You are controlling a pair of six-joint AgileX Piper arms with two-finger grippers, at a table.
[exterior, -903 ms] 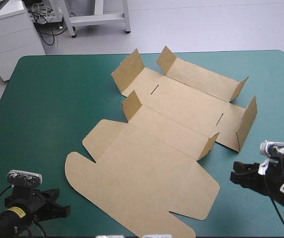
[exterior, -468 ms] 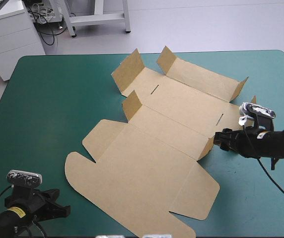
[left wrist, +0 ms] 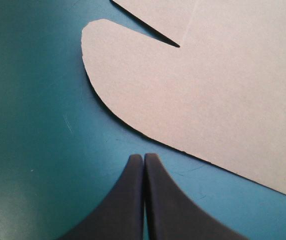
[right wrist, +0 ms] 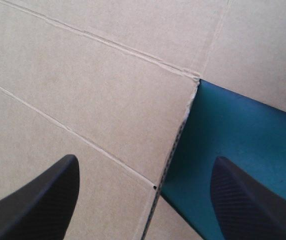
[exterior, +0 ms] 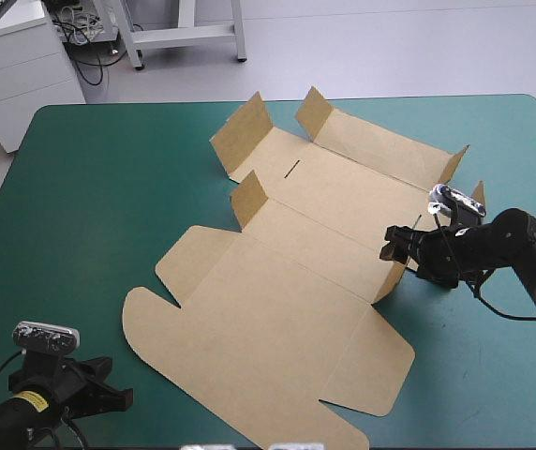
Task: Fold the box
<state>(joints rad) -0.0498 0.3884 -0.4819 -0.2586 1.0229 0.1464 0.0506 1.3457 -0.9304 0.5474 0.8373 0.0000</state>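
Bright, even light — seemingly from overhead — casts only soft, short shadows beside the box [exterior: 277, 309].

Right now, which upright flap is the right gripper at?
The small near-right flap: the open right gripper sits at it; the other upright flaps stand farther off.

Teal-green table cover [exterior: 90, 187] filling most of my high view, rounded corners showing at far edge. Pale grey floor [exterior: 390, 47] lying beyond, taking even light. White drawer cabinet [exterior: 15, 70] standing off far left corner, dark cables [exterior: 85, 33] trailing beside it, white metal frame legs [exterior: 188, 36] standing next along.
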